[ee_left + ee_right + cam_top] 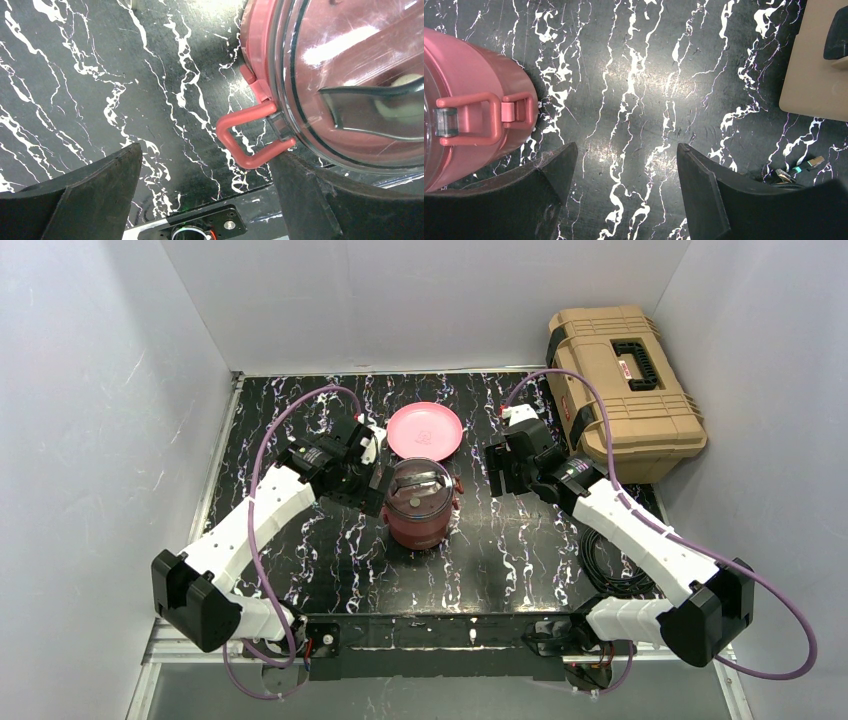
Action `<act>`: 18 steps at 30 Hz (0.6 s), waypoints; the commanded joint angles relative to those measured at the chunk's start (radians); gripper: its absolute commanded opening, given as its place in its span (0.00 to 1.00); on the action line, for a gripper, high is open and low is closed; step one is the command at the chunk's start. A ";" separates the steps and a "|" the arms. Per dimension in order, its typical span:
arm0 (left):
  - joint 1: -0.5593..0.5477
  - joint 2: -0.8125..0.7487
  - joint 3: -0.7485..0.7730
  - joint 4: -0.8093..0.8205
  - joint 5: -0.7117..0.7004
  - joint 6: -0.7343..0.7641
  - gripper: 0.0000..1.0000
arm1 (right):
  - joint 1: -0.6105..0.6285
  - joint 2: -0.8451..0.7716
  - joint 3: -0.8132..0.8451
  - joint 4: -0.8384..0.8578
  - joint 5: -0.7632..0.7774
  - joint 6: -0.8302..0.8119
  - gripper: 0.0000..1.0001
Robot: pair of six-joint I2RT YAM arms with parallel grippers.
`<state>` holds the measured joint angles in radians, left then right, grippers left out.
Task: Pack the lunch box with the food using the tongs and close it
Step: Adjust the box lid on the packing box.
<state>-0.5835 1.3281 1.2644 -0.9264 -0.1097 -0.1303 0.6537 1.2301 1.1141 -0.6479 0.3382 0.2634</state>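
The maroon lunch box (420, 518) stands stacked in the middle of the table, its clear top lid (350, 55) on with a dark handle (420, 483) across it. My left gripper (373, 483) is open at the box's left side. In the left wrist view my left gripper (207, 155) has the side clasp (245, 135) just ahead of its right finger, and nothing is between the fingers. My right gripper (497, 476) is open to the right of the box, over bare table (626, 147). The lunch box (469, 65) and its other clasp (469, 120) lie left of it. Food and tongs are out of view.
A flat pink plate (425, 430) lies bare behind the lunch box. A large tan toolbox (620, 390) stands at the back right and shows at the right wrist view's edge (819, 65). Black cables (610, 570) lie at the table's right side. White walls close in left, back and right.
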 commanded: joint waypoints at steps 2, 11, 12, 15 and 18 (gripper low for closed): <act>0.013 0.009 -0.008 0.017 -0.021 0.015 0.96 | -0.006 -0.030 -0.010 0.029 0.010 0.016 0.82; 0.015 -0.025 0.001 -0.003 0.009 0.019 0.96 | -0.006 -0.037 -0.008 0.034 0.000 0.022 0.82; 0.015 -0.034 0.006 -0.009 0.017 0.022 0.96 | -0.006 -0.037 -0.009 0.040 -0.007 0.023 0.82; 0.015 -0.066 0.030 -0.047 0.028 0.023 0.97 | -0.006 -0.032 -0.014 0.056 -0.023 0.028 0.82; 0.015 -0.088 0.073 -0.105 0.021 0.017 0.98 | -0.007 -0.023 -0.026 0.085 -0.047 0.037 0.82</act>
<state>-0.5720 1.3090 1.2678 -0.9398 -0.0963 -0.1188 0.6537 1.2209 1.1114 -0.6331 0.3202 0.2775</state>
